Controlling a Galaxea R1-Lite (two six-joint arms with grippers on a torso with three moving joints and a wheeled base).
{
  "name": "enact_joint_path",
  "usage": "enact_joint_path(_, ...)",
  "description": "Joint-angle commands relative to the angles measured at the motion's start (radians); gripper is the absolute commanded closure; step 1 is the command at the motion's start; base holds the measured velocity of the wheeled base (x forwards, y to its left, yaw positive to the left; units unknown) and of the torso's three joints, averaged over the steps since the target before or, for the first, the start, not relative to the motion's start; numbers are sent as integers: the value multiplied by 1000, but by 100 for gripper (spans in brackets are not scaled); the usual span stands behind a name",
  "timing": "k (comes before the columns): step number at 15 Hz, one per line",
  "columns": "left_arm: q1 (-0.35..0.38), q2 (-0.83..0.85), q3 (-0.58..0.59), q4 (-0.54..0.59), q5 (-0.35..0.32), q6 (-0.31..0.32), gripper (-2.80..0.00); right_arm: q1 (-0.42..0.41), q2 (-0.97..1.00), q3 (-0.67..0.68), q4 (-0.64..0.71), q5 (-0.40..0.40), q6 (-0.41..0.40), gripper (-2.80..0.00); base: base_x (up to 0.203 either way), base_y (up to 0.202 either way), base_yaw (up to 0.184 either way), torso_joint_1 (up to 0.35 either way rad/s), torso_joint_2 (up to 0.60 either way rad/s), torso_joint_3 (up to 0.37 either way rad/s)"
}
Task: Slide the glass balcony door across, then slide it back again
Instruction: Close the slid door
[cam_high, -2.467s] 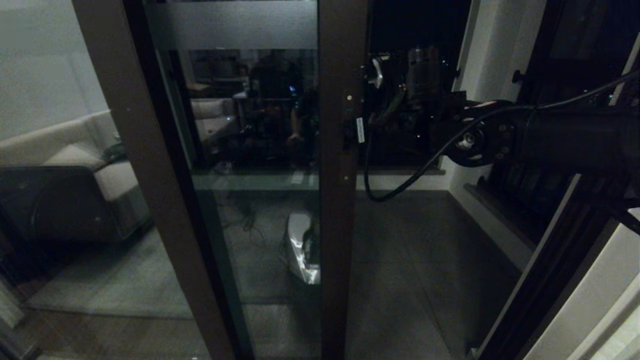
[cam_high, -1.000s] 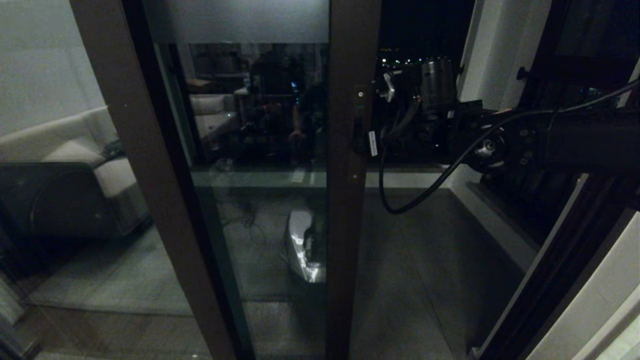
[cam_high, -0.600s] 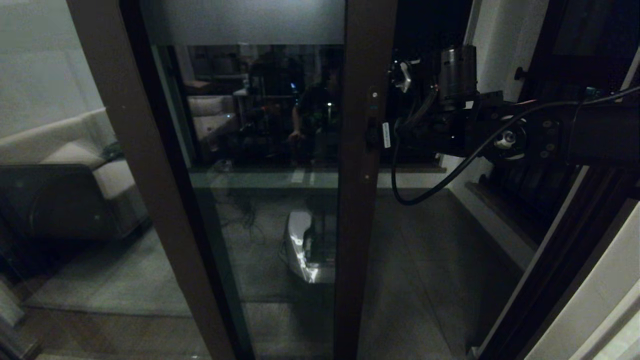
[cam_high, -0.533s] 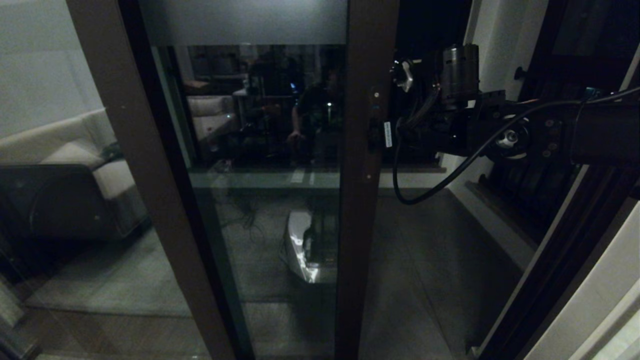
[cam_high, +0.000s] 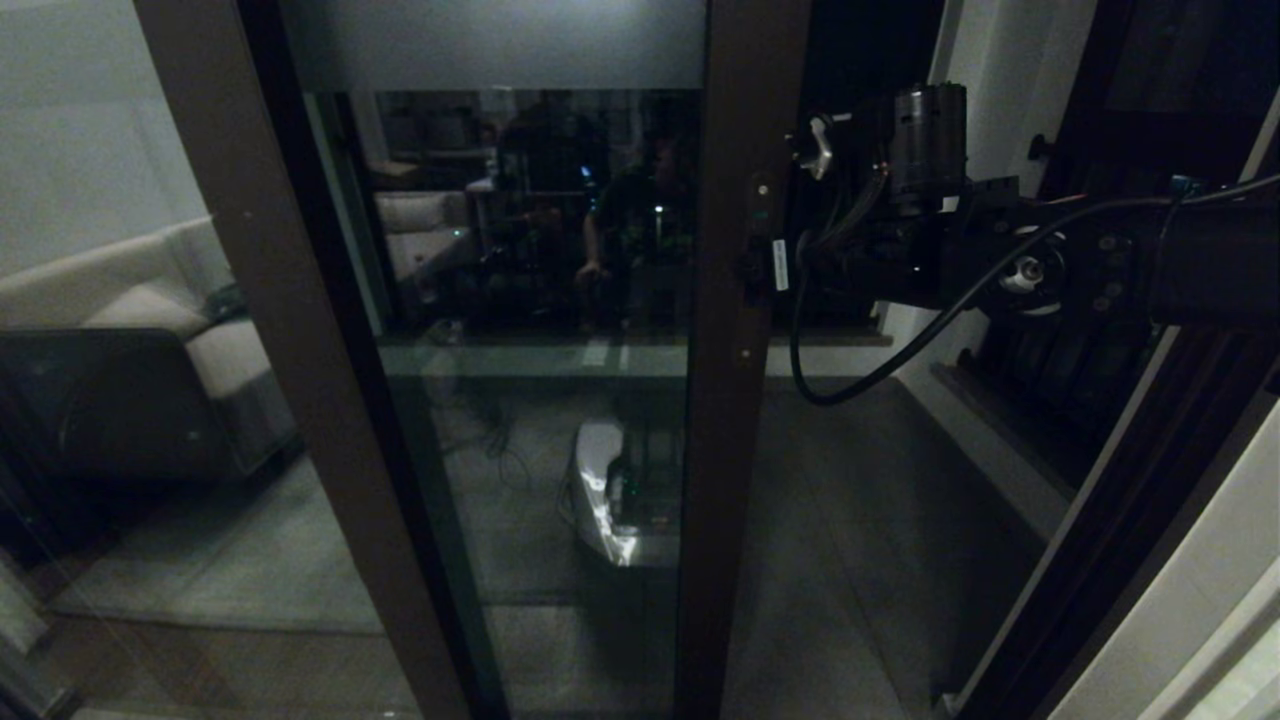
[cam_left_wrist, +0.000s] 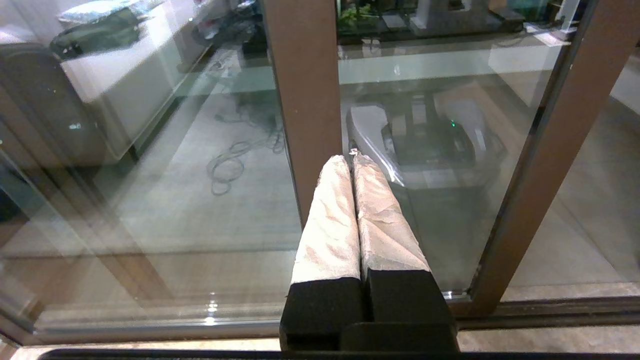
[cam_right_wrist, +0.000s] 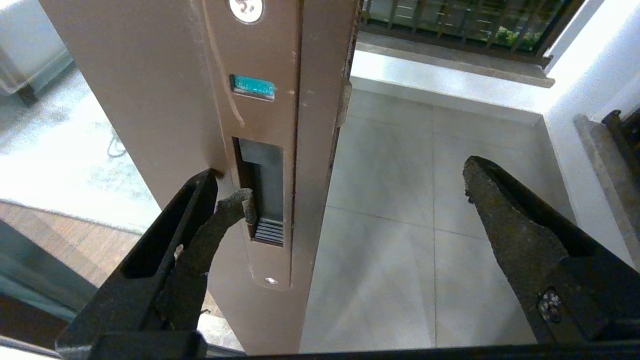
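The glass balcony door (cam_high: 745, 400) has slid rightward, its stile now just past twelve o'clock. The right gripper (cam_right_wrist: 355, 195) gapes wide, one fingertip (cam_right_wrist: 240, 202) hooked in the recessed handle (cam_right_wrist: 262, 192) (left gripper (cam_left_wrist: 352, 160) parked, pressed closed).

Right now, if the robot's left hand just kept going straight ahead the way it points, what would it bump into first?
Probably the glass balcony door: the shut left hand points at the pane beside a brown frame post, though depth is hard to judge.

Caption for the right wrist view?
Open right gripper hooks one fingertip into the glass balcony door's recessed handle.
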Motion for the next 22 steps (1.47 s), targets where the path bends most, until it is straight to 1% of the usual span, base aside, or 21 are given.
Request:
enact_joint_path(1, 0, 0, 2, 0, 0, 1, 0, -19, -1, -1, -1, -4, -2, -280, 0, 0, 0, 0, 0, 0)
enact_joint_path(5, 0, 0, 2, 0, 0, 1, 0, -41, 2, 6, -1, -3, -21, -280, 0, 0, 0, 0, 0, 0)
enact_joint_path(8, 0, 0, 2, 0, 0, 1, 0, -41, 0, 11, -1, -4, -23, -280, 0, 0, 0, 0, 0, 0)
enact_joint_path(11, 0, 0, 2, 0, 0, 1, 0, -44, -4, 30, -1, -4, -45, -280, 0, 0, 0, 0, 0, 0)
enact_joint_path(22, 0, 0, 2, 0, 0, 1, 0, -79, -3, 35, -1, -3, -58, -280, 0, 0, 0, 0, 0, 0)
